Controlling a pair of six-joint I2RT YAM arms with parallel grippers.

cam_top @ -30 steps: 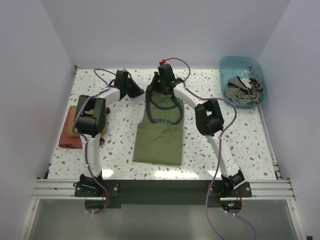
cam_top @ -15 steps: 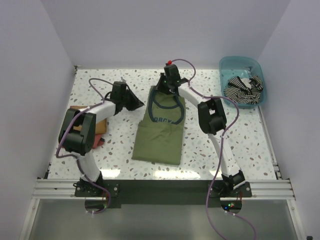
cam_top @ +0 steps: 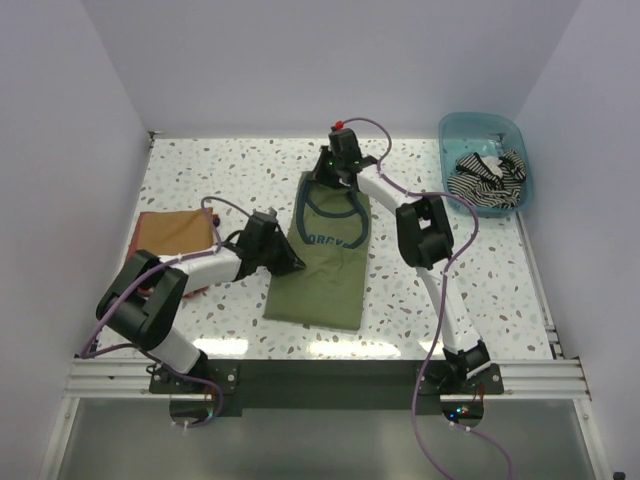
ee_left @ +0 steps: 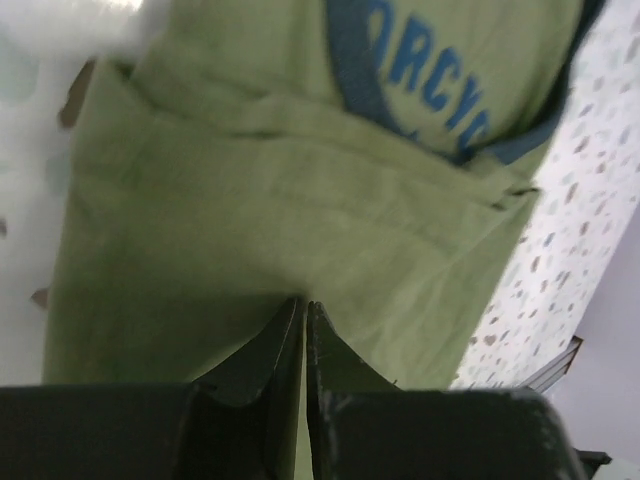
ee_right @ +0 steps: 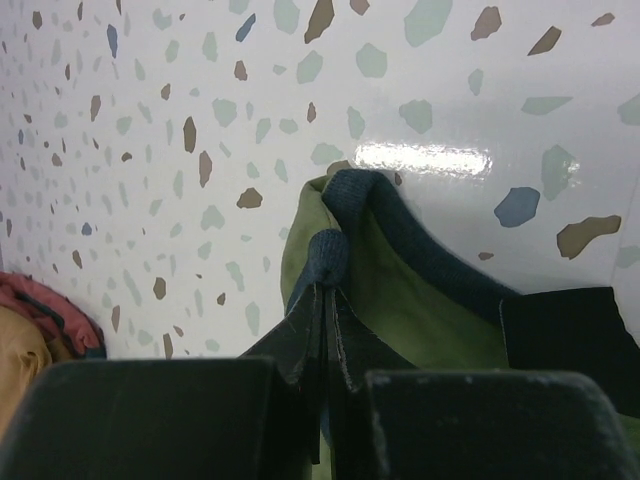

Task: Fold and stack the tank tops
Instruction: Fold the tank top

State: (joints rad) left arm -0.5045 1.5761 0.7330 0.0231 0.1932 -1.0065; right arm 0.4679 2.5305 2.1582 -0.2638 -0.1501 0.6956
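From above, the left gripper (cam_top: 287,260) has come from the back to the left edge of the olive-green tank top (cam_top: 322,285) in the middle; the striped tank top (cam_top: 487,182) lies in the blue bin (cam_top: 452,130), far right. In the left wrist view its jaws are almost together at the cloth, but whether they pinch it I cannot tell. In the right wrist view the right gripper (ee_right: 328,292) is closed on the navy strap (ee_right: 425,255), so a fold seems ready to begin.

olive-green tank top (cam_top: 325,270) with navy trim (ee_right: 335,250) and blue chest print (ee_left: 430,80); black-and-white striped tank top (cam_top: 485,178); teal bin (cam_top: 455,135); white worktop (cam_top: 220,165) speckled brown, grey, blue.
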